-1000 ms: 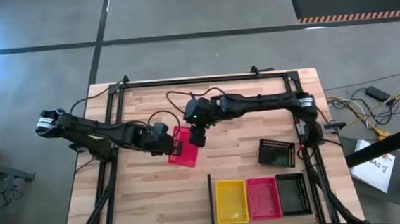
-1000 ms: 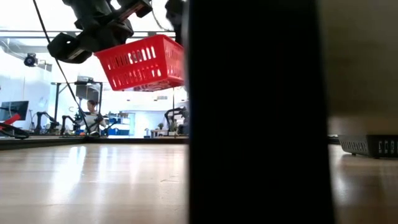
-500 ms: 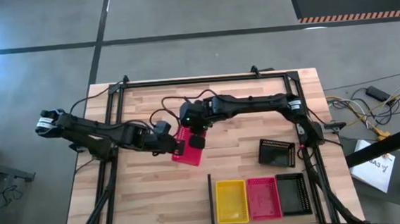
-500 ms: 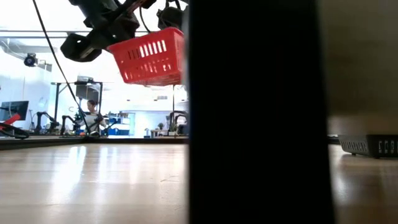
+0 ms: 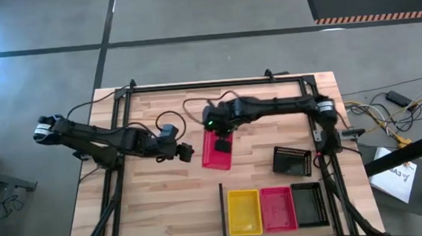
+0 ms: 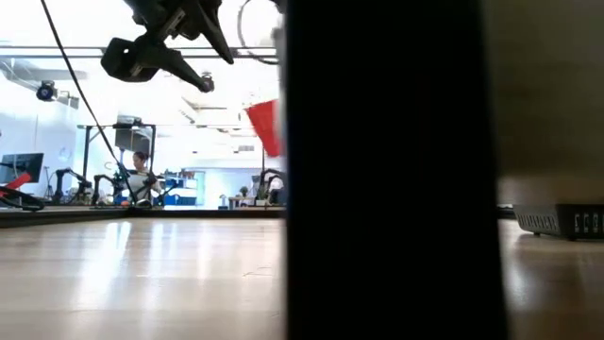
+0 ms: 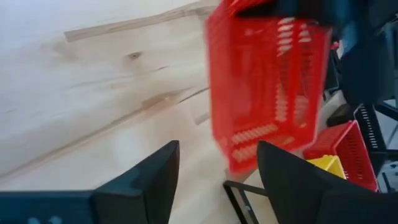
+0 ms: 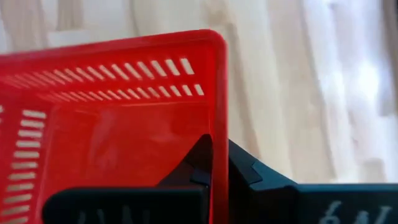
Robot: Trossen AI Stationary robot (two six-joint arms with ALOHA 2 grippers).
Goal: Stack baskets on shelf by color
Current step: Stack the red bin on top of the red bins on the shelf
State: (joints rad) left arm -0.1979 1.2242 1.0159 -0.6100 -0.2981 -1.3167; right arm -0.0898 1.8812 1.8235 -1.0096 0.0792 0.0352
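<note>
A red basket hangs over the middle of the table from my right gripper, which is shut on its far end. In the left wrist view the red basket hangs ahead of my left gripper. That gripper stands open just left of the basket, with nothing between its fingers. A yellow basket, a pink-red basket and a black basket sit side by side on the shelf by the near edge, right of a black bar. Another black basket rests on the table. My right gripper pinches one wall of the red basket at its rim. One finger is inside the basket and the other outside. The basket is lifted clear of the table and hangs tilted below the fingers.
A black metal frame runs around the table's far and side edges. In the low view a wide dark post hides the middle of the table. Bare wood lies at the near left.
My left gripper has opened, let go of the red basket and risen a little. My right gripper has shut on the basket's wall and carried it toward the right. The basket has swung round and now hangs from the right gripper alone.
</note>
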